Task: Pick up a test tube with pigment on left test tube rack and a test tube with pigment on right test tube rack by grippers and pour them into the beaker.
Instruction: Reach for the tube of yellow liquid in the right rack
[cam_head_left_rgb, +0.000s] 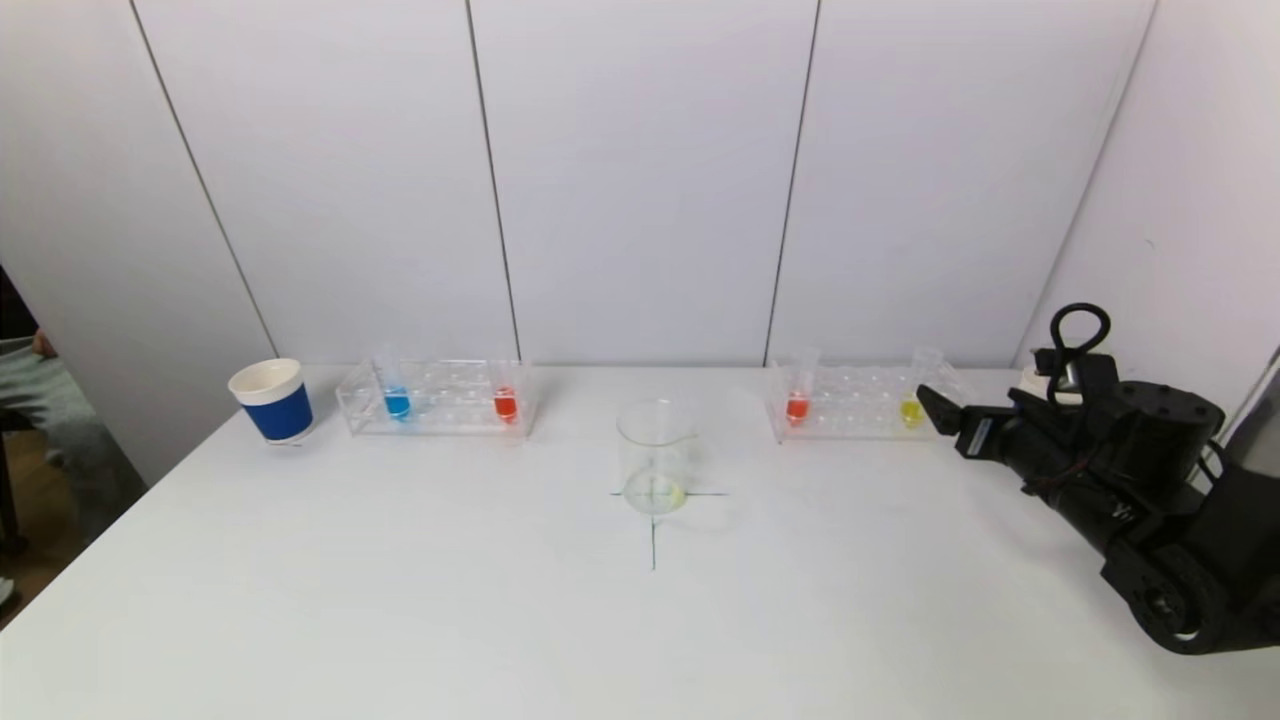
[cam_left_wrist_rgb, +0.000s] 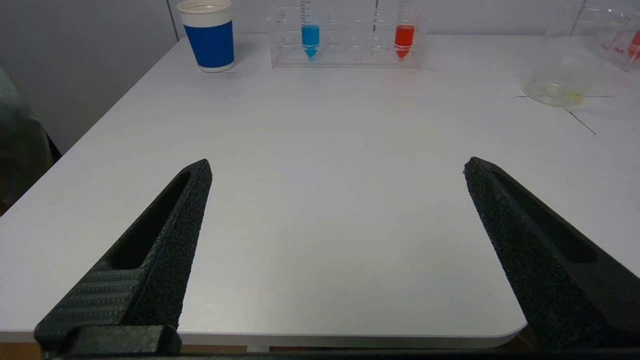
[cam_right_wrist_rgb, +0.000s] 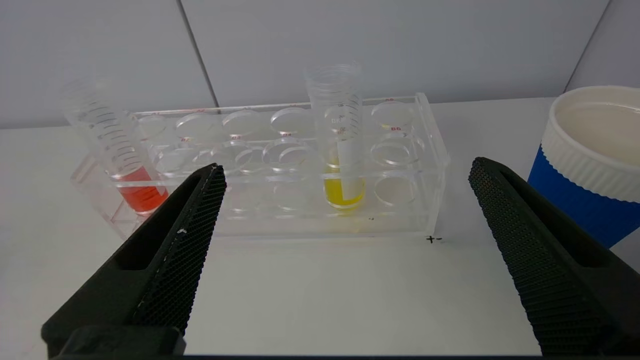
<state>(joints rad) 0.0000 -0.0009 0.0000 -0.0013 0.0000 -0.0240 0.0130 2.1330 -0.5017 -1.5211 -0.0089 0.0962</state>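
The left rack (cam_head_left_rgb: 440, 410) holds a blue tube (cam_head_left_rgb: 396, 402) and a red tube (cam_head_left_rgb: 505, 404). The right rack (cam_head_left_rgb: 860, 405) holds a red tube (cam_head_left_rgb: 797, 406) and a yellow tube (cam_head_left_rgb: 911, 410). The glass beaker (cam_head_left_rgb: 655, 460) stands between the racks on a drawn cross, with a yellowish trace at its bottom. My right gripper (cam_head_left_rgb: 942, 410) is open and empty, just in front of the right rack (cam_right_wrist_rgb: 420, 150), facing the yellow tube (cam_right_wrist_rgb: 343, 192). My left gripper (cam_left_wrist_rgb: 337, 167) is open and empty over the table's near left edge, far from the left rack (cam_left_wrist_rgb: 345, 57).
A blue paper cup (cam_head_left_rgb: 272, 400) stands left of the left rack. Another blue cup (cam_right_wrist_rgb: 585, 165) stands right of the right rack, close to my right gripper. White wall panels rise behind the racks. The table's left edge (cam_left_wrist_rgb: 100, 130) is near my left gripper.
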